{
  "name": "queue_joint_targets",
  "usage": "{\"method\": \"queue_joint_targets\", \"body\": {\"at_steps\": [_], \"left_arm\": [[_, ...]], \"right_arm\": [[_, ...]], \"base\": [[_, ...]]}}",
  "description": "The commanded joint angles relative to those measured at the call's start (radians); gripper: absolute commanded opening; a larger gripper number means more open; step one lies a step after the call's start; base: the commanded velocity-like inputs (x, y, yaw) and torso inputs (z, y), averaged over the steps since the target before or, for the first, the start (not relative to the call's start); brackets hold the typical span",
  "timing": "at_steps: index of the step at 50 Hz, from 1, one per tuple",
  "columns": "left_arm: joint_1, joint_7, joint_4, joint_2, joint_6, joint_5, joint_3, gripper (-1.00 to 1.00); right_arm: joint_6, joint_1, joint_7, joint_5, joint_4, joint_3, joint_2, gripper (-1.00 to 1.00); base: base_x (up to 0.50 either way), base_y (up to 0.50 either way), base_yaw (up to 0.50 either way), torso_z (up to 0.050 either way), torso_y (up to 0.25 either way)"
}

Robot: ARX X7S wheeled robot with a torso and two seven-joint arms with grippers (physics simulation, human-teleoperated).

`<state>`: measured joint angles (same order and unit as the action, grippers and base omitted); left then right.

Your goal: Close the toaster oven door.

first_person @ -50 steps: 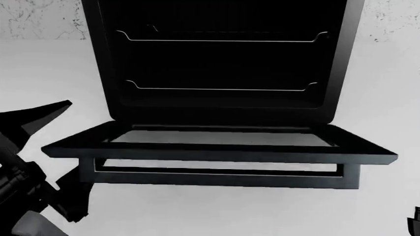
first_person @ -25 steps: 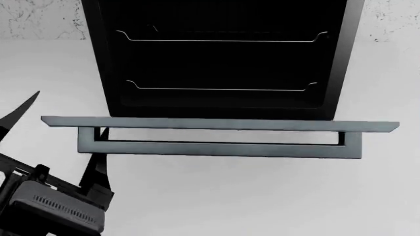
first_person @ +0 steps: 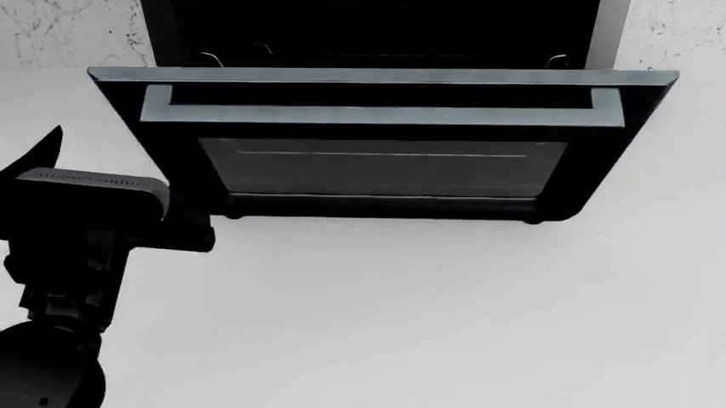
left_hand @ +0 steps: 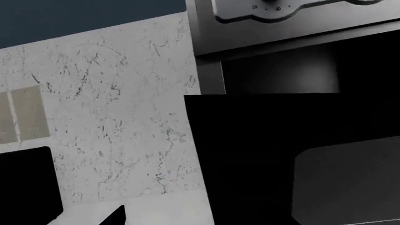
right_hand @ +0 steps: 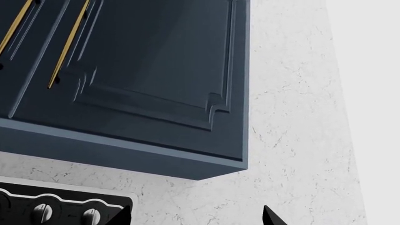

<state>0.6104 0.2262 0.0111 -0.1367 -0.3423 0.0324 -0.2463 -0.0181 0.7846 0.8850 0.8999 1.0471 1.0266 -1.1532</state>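
Head view is showing the toaster oven door (first_person: 383, 170) tilting most of the way up, its top edge not yet against the toaster oven (first_person: 380, 34) at the counter's (first_person: 454, 323) far edge. I am holding my left pincer (first_person: 68, 204) beside the door's left corner; whether it is clenched I cannot tell. Final push remains, probably.

Bare tabletop (first_person: 454, 323) lies open before me; only the mostly raised toaster oven door (first_person: 386, 161) blocks the oven mouth beyond.
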Motion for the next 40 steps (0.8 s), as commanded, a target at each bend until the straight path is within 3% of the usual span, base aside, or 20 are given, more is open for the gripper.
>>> {"method": "queue_joint_targets", "body": {"at_steps": [1, 7, 19, 26, 32, 37, 40], "left_arm": [[0.190, 0.003, -0.281, 0.060, -0.002, 0.030, -0.003, 1.00], [0.281, 0.010, -0.435, 0.074, 0.053, 0.004, -0.040, 1.00], [0.489, 0.090, -0.937, 0.133, 0.308, -0.018, -0.125, 1.00], [0.603, 0.180, -1.193, 0.136, 0.456, 0.231, -0.431, 1.00], [0.643, 0.225, -1.259, 0.136, 0.512, 0.440, -0.663, 1.00], [0.653, 0.237, -1.271, 0.134, 0.545, 0.503, -0.741, 1.00], [0.601, 0.299, -1.034, 0.045, 0.462, 0.498, -0.770, 1.00]], "right_arm": [[-0.004, 0.000, -0.016, -0.007, 0.000, 0.001, 0.023, 1.00], [-0.002, 0.000, -0.006, -0.004, 0.000, 0.001, 0.014, 1.00], [0.016, 0.000, -0.027, 0.012, 0.000, 0.027, 0.033, 1.00], [0.022, 0.000, -0.055, 0.009, 0.000, 0.037, 0.071, 1.00], [0.029, 0.000, -0.055, 0.008, 0.000, 0.036, 0.070, 1.00], [0.032, 0.000, -0.051, 0.012, 0.000, 0.040, 0.064, 1.00], [0.028, 0.000, -0.053, 0.011, 0.000, 0.041, 0.066, 1.00]], "base": [[0.00, 0.00, 0.00, 0.000, 0.000], [0.00, 0.00, 0.00, 0.000, 0.000], [0.00, 0.00, 0.00, 0.000, 0.000], [0.03, 0.00, -0.01, 0.003, 0.000], [0.05, 0.00, -0.01, 0.003, 0.000], [0.05, 0.00, -0.01, 0.002, 0.000], [0.04, 0.00, -0.01, 0.003, 0.000]]}}
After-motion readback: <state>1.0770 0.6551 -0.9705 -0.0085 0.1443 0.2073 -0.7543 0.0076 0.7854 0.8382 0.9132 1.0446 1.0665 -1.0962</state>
